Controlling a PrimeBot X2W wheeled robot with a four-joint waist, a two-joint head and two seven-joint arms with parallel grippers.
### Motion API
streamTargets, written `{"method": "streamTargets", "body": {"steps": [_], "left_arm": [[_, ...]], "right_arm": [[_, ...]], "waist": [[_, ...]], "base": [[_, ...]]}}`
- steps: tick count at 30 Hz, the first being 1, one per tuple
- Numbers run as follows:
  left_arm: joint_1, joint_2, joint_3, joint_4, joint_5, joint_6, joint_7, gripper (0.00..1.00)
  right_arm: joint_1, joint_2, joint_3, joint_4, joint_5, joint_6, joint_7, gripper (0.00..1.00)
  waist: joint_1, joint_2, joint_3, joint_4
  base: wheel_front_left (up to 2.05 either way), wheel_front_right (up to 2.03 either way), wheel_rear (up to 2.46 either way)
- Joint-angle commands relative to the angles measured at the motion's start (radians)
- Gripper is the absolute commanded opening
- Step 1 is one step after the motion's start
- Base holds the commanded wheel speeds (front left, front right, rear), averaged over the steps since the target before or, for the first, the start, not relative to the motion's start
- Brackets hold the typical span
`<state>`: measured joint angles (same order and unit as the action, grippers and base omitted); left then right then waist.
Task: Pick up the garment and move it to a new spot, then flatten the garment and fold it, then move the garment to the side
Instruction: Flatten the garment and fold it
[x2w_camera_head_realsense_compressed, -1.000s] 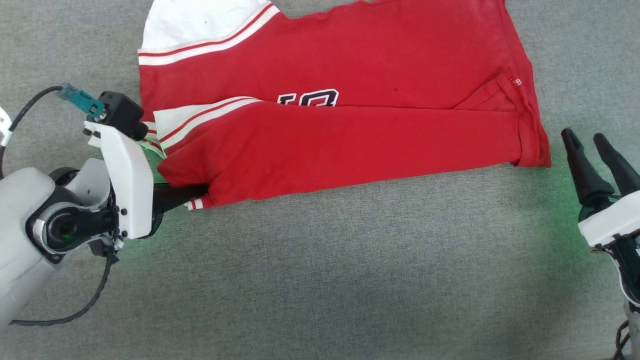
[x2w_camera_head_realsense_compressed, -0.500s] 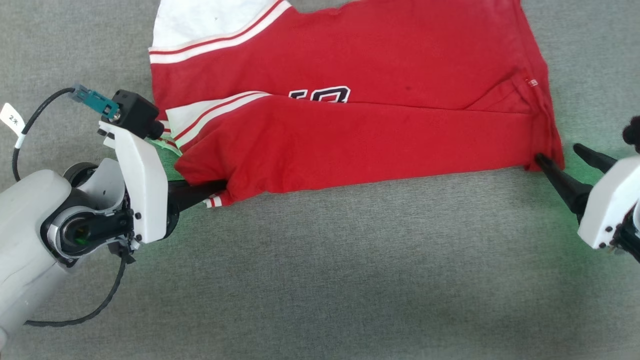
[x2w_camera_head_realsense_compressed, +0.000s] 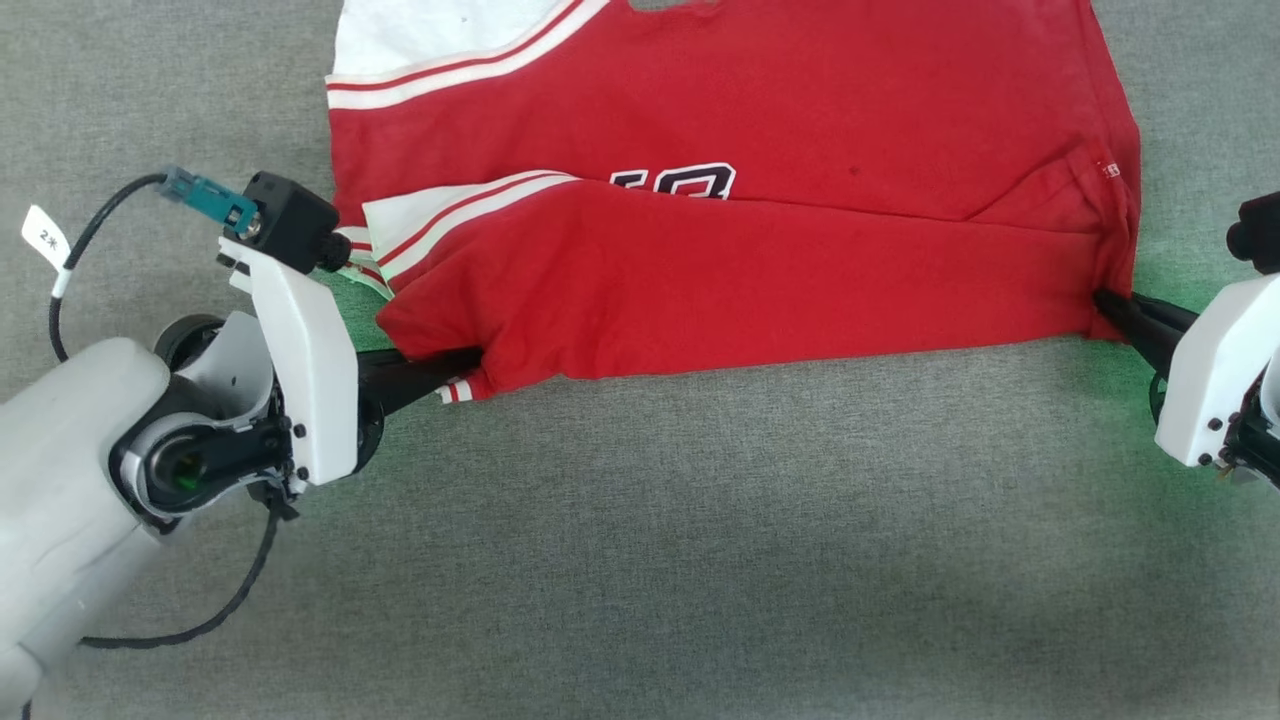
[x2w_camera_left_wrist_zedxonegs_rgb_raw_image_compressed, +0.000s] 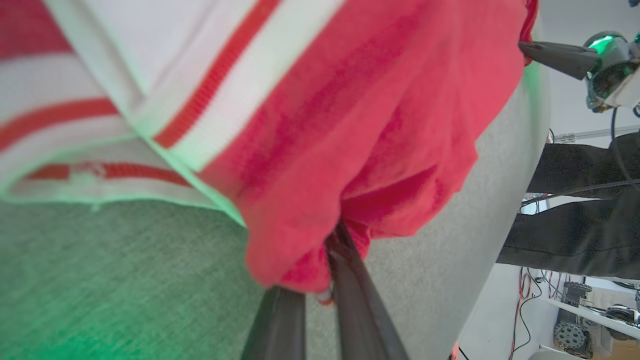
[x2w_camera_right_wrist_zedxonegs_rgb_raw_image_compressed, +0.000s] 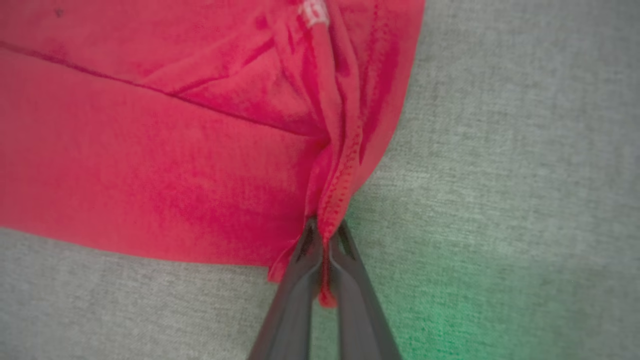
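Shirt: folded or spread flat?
Partly folded: garment has its near flap doubled over, half-covering the print. Left gripper and right gripper pinch the flap's ends.

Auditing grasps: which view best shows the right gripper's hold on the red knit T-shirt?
Right wrist view: close up, the right gripper is shut on the hem of the bright red knit T-shirt. Head view shows this from afar; left wrist view, tiny, distant.

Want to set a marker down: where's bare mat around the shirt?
Widest bare stretch: grey mat below the garment, between left gripper and right gripper. Smaller bare patches flank the garment at top left and top right of the head view. Crowded: its near corners, where both grippers are shut on cloth.
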<state>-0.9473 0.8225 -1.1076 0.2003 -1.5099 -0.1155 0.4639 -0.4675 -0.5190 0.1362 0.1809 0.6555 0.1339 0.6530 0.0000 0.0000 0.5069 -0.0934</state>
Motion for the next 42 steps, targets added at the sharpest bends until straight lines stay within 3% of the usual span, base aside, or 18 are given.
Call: {"method": "streamTargets", "body": {"steps": [1, 12, 20, 30, 31, 32, 33, 34, 36, 37, 42], "left_arm": [[0.043, -0.016, -0.022, 0.011, 0.006, 0.002, -0.003, 0.00], [0.172, 0.120, 0.012, -0.172, 0.011, -0.011, -0.172, 0.00], [0.301, 0.209, -0.013, -0.323, 0.027, 0.035, -0.266, 0.00], [0.371, 0.218, -0.024, -0.367, 0.024, 0.062, -0.334, 0.00], [0.371, 0.215, -0.020, -0.360, 0.026, 0.066, -0.340, 0.00], [0.372, 0.212, -0.020, -0.355, 0.029, 0.068, -0.344, 0.00], [0.372, 0.210, -0.020, -0.353, 0.036, 0.070, -0.348, 0.08], [0.372, 0.210, -0.020, -0.353, 0.036, 0.070, -0.348, 0.08], [0.375, 0.208, -0.012, -0.346, 0.043, 0.075, -0.372, 0.93], [0.379, 0.208, -0.010, -0.344, 0.045, 0.074, -0.381, 1.00], [0.379, 0.237, 0.025, -0.330, 0.072, 0.089, -0.464, 1.00]], "right_arm": [[0.025, 0.004, 0.019, 0.038, 0.000, -0.006, 0.008, 0.00], [0.120, -0.060, -0.028, -0.064, 0.022, -0.004, 0.004, 0.00], [0.308, -0.082, -0.110, -0.172, 0.051, -0.004, 0.044, 0.00], [0.451, -0.015, -0.210, -0.295, 0.010, -0.003, 0.045, 0.00], [0.445, -0.007, -0.218, -0.299, 0.000, -0.003, 0.033, 0.17], [0.438, 0.003, -0.225, -0.298, -0.009, -0.004, 0.023, 0.69], [0.435, 0.010, -0.228, -0.298, -0.017, -0.003, 0.017, 1.00], [0.435, 0.010, -0.228, -0.298, -0.017, -0.003, 0.017, 1.00], [0.426, 0.021, -0.231, -0.307, -0.033, -0.003, -0.002, 1.00], [0.422, 0.028, -0.233, -0.312, -0.039, -0.003, -0.013, 1.00], [0.388, 0.060, -0.245, -0.358, -0.097, -0.003, -0.171, 1.00]], "waist": [[0.0000, 0.0000, -0.005, 0.001], [0.0000, 0.0000, -0.078, 0.024], [0.0000, 0.0000, -0.106, 0.047], [0.0000, 0.0000, -0.120, 0.047], [0.0000, 0.0000, -0.121, 0.046], [0.0000, 0.0000, -0.122, 0.045], [0.0000, 0.0000, -0.123, 0.044], [0.0000, 0.0000, -0.123, 0.044], [0.0000, 0.0000, -0.125, 0.043], [0.0000, 0.0000, -0.126, 0.042], [0.0000, 0.0000, -0.132, 0.031]], "base": [[0.00, 0.00, 0.00], [0.00, 0.00, 0.00], [0.00, 0.00, 0.00], [0.00, 0.00, 0.00], [0.00, 0.00, 0.00], [0.00, 0.00, 0.00], [0.00, 0.00, 0.00], [0.00, 0.00, 0.00], [0.00, 0.00, 0.00], [0.00, 0.00, 0.00], [0.00, 0.00, 0.00]]}}
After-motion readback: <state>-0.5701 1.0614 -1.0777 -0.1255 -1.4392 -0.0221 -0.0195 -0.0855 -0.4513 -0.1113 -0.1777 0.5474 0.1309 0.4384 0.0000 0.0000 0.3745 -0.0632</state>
